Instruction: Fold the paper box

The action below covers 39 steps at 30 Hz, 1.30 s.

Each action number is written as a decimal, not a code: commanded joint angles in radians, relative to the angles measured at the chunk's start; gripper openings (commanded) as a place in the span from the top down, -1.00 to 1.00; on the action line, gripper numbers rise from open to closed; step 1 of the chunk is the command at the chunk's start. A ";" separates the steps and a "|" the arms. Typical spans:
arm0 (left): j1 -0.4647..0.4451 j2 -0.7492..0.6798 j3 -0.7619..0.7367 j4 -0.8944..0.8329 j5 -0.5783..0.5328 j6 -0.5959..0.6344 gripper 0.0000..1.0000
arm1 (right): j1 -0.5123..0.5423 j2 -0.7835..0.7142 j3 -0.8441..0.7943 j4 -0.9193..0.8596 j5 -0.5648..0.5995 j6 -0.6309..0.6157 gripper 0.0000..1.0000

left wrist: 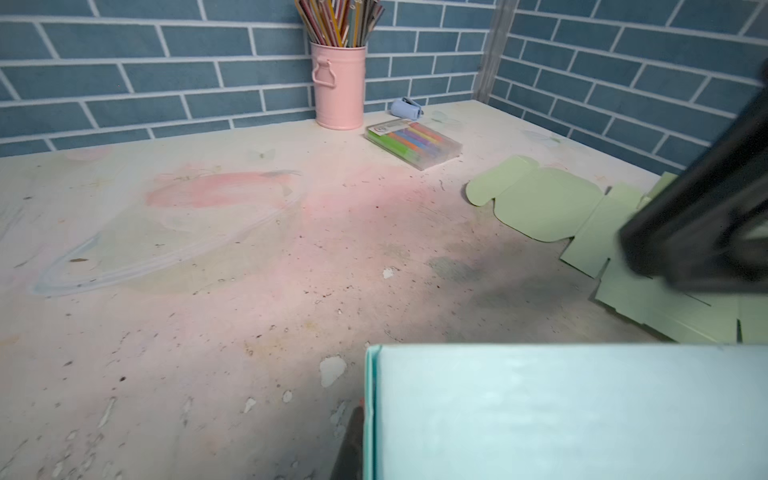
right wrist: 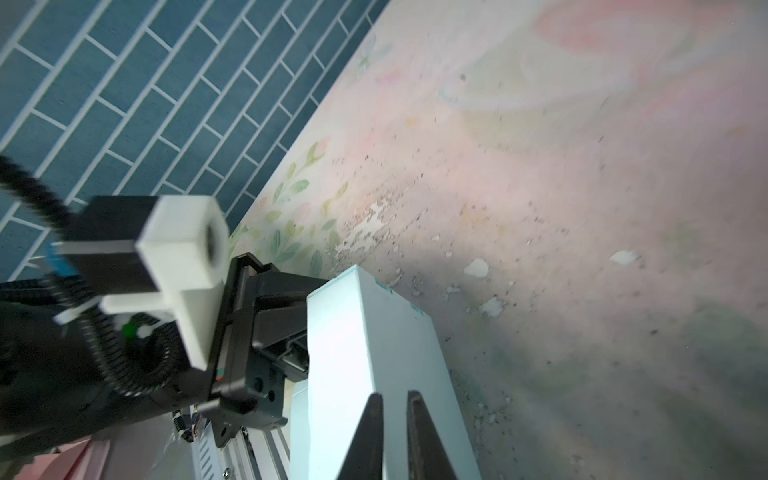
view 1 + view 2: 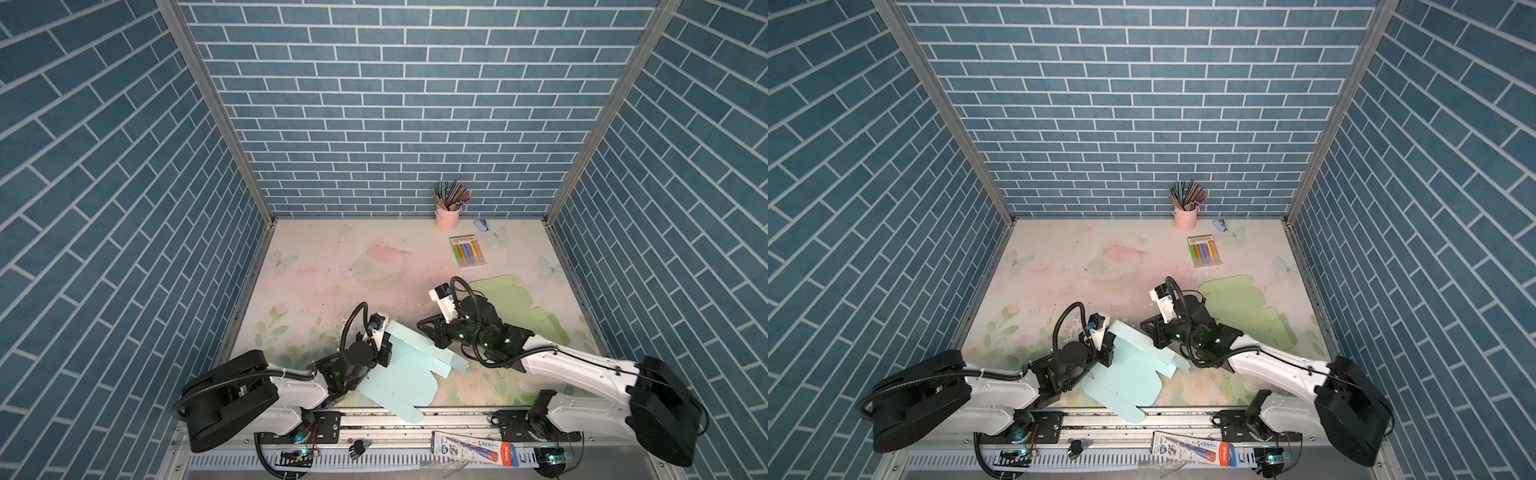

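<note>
My left fingers (image 3: 386, 353) clamp the paper box (image 3: 399, 378) by its edge. Its raised wall runs lengthwise toward my right fingers (image 2: 370, 449), nearly together there; whether they pinch it, I cannot tell.

Paper box (image 3: 399, 378) lies at front of table (image 3: 332, 291), flat cutout (image 3: 511, 299) behind, rightward.

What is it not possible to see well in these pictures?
- Left hand: tips behind the box, left wrist view.
- Right hand: whether it pinches the box is unclear, right wrist view.
- Green sheet: partly under the right arm, both top views.
- Marker pack: label too small, top views.
</note>
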 commanded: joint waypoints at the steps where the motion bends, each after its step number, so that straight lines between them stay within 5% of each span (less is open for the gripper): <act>1: 0.001 -0.077 0.046 -0.187 -0.117 -0.087 1.00 | -0.003 -0.157 0.033 -0.115 0.130 -0.146 0.70; 8: 0.057 -0.181 0.133 -0.440 -0.132 -0.209 1.00 | -0.001 -0.217 0.069 -0.315 0.221 -0.184 1.00; 21: 0.075 -0.209 0.192 -0.534 -0.116 -0.249 1.00 | 0.034 -0.085 0.068 -0.262 0.247 -0.201 1.00; 39: 0.117 -0.207 0.240 -0.673 -0.121 -0.301 1.00 | 0.160 0.012 0.120 -0.356 0.444 -0.267 1.00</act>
